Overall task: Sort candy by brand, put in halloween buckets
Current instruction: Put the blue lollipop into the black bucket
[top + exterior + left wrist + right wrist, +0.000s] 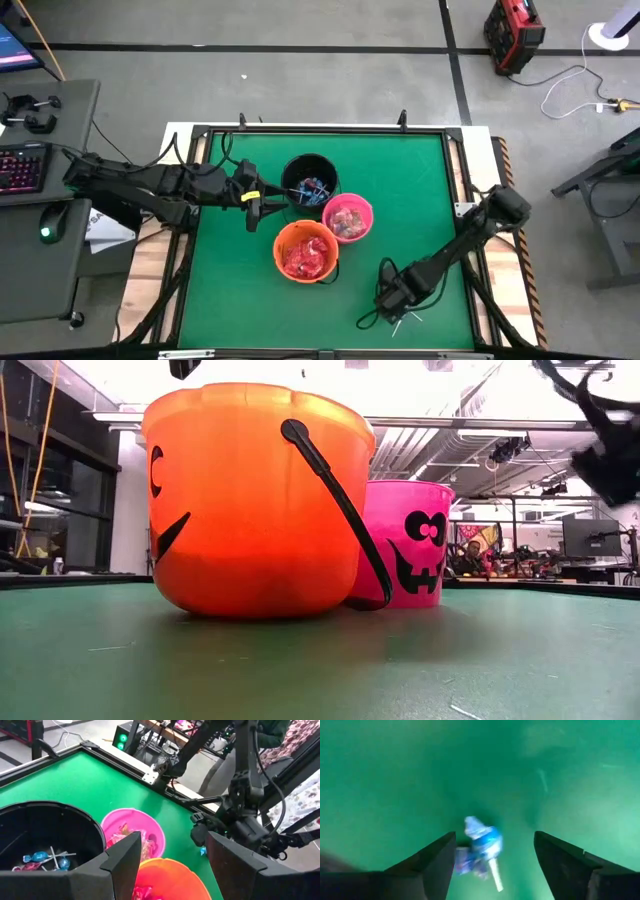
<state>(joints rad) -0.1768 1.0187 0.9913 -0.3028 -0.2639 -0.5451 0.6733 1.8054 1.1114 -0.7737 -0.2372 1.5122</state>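
Three buckets stand on their bases on the green table: a black one (310,180) with blue lollipops (37,857) inside, a pink one (347,217) and an orange one (305,250) with red packets (303,258) inside. My left gripper (262,207) is open and empty, just left of the black bucket and above the table. My right gripper (392,300) is open, pointing down near the table's near right. A blue-headed lollipop (482,847) lies on the table between its two fingers, apart from them.
The table's raised black frame (455,170) runs around the green mat. Thin white sticks (405,322) lie on the mat beside my right gripper. Open green mat lies to the right of the buckets (420,200) and along the near edge.
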